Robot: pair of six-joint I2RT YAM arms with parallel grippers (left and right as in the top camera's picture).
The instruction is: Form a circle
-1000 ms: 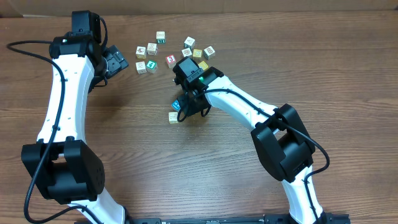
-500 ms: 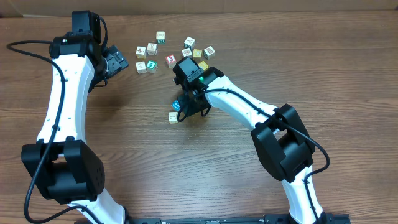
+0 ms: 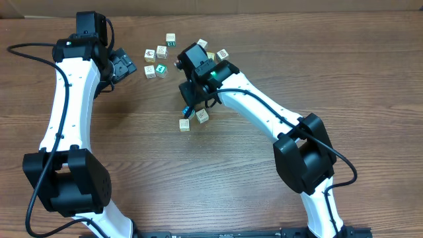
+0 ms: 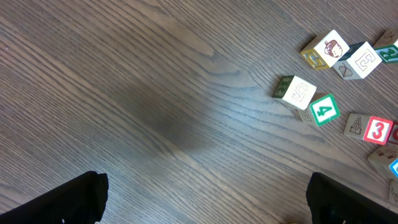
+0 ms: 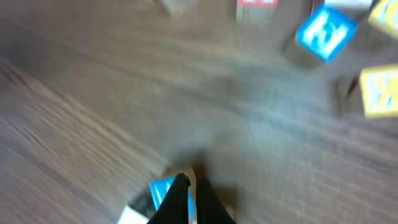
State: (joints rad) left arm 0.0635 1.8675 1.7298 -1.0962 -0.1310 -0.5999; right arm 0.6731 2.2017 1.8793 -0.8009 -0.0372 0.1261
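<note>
Grainy brown wood counter (image 3: 145,165). The circle cluster (image 3: 202,116) of small, sharp-edged printed cubes sits mid-counter under the right gripper (image 3: 190,104), which is clenched empty just beside the blue cube (image 5: 163,190). Left gripper (image 4: 205,202) gapes wide, holding nothing.

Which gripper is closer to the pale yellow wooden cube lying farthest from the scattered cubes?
Right. The right gripper hangs shut just beyond the pale yellow wooden cube. The left gripper sits open, much farther off to the cube's left.
</note>
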